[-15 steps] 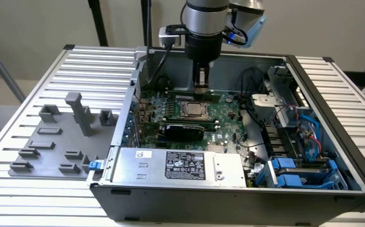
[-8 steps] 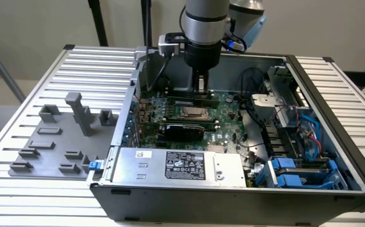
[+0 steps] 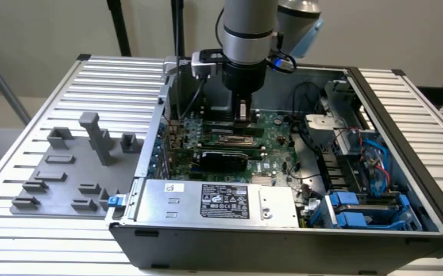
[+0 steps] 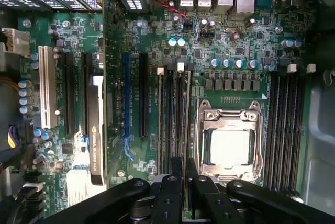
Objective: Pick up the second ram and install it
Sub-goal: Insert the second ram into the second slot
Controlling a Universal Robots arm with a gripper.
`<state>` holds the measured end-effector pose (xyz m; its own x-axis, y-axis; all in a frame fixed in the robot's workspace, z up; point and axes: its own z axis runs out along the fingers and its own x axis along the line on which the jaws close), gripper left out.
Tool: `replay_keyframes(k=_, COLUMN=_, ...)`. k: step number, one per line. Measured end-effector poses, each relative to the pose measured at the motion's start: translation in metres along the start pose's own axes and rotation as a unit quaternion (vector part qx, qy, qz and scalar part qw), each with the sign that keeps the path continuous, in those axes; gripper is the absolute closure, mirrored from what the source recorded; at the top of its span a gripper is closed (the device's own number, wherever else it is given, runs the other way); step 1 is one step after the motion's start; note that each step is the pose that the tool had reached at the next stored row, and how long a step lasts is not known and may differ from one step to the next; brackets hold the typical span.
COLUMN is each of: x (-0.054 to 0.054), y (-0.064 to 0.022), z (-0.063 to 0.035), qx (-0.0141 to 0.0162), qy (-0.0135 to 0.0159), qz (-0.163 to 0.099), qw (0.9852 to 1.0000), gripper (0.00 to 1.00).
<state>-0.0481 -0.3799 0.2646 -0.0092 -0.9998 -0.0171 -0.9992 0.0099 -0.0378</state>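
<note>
Black jaws of gripper [image 4: 184, 182] closed on thin green RAM stick [image 4: 188, 124], edge-on, long axis along empty motherboard slot directly below, beside silver CPU socket [image 4: 229, 143].

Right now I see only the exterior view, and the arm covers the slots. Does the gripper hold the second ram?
Observer: Yes. In the wrist view the gripper is shut on the second ram, a thin stick seen edge-on.
Operator: Where does it stand?
Observer: It runs parallel to the memory slots, on their side nearest the CPU socket.
Operator: Is that socket covered?
Observer: No. Its metal retention frame lies open to view, with a pale square in the middle.
</note>
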Motion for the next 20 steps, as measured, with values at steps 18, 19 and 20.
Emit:
replay_keyframes(k=18, x=0.001, y=0.0008, z=0.0287, qx=0.0001, qy=-0.0037, qz=-0.017, qw=0.9999, gripper=0.86)
replay_keyframes(k=19, x=0.001, y=0.0008, z=0.0287, qx=0.0001, qy=-0.0037, qz=-0.017, qw=0.9999, gripper=0.86)
replay_keyframes(k=20, x=0.001, y=0.0008, z=0.0288, qx=0.0001, qy=-0.0037, qz=-0.017, qw=0.9999, gripper=0.86)
